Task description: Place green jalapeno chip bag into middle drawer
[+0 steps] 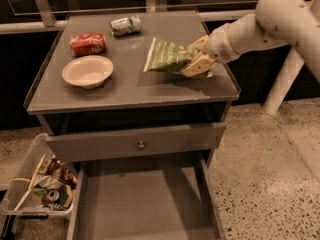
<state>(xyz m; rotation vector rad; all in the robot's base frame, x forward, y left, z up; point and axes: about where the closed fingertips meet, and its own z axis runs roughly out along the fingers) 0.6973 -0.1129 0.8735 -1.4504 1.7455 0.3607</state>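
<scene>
Gripping: your gripper (197,59) was clamped on the green jalapeno chip bag (167,56) above the tabletop (125,91), right side.
Done: the grasp, and seemingly the lift.
Left: you had yet to lower it into the open middle drawer (145,204) and release.

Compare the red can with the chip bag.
The red can is red and crushed; the chip bag is green and crinkly. The red can lies free at the left of the table; the chip bag is clamped at its right end by the gripper, at the right. The chip bag looks longer than the red can. Both are over the table, not in a drawer.
</scene>
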